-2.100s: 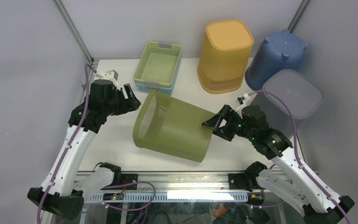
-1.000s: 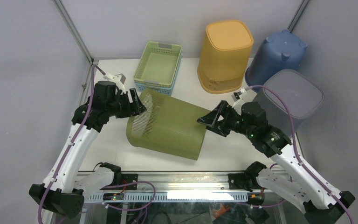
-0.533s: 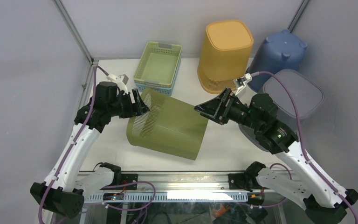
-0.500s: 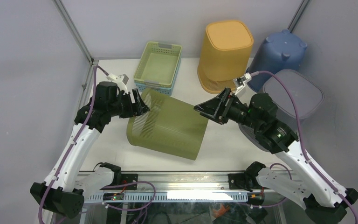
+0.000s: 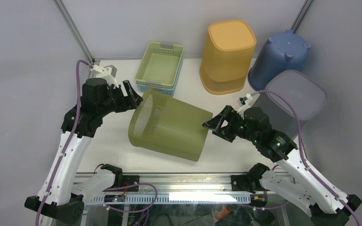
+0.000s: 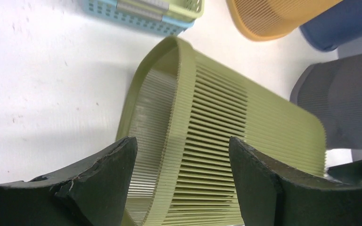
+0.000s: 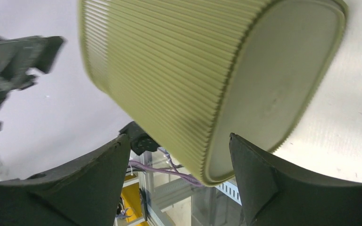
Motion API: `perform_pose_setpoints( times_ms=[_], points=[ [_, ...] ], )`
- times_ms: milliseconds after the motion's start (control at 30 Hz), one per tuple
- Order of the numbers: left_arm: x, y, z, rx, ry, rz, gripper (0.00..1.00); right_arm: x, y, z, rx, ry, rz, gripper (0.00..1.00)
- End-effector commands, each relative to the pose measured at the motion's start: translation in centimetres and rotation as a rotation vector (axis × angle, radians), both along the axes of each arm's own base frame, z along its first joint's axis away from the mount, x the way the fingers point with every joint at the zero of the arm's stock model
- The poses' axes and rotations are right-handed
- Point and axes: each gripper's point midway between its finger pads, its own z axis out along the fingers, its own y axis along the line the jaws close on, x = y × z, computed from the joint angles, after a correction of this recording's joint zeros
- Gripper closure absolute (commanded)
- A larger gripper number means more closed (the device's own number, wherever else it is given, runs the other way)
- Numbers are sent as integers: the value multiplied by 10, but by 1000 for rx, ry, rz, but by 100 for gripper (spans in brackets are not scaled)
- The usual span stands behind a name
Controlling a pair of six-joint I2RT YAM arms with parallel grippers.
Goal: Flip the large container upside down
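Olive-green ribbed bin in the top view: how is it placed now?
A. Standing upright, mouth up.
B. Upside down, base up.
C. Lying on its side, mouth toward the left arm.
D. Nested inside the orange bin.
C: the olive-green bin rests on its ribbed side on the table, open mouth facing the left arm's fingers, closed base facing the right arm's fingers.
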Motion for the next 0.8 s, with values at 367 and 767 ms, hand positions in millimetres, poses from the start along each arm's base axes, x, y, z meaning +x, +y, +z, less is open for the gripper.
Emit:
perform_pose_setpoints(
  times_ms=[367, 767],
  points=[
    [-1, 30, -15, 122, 46, 123, 37, 5, 29, 0, 84, 6, 71, 20],
    [0, 26, -44, 136, 115, 103, 37, 4, 35, 31, 151, -62, 98, 20]
  ],
)
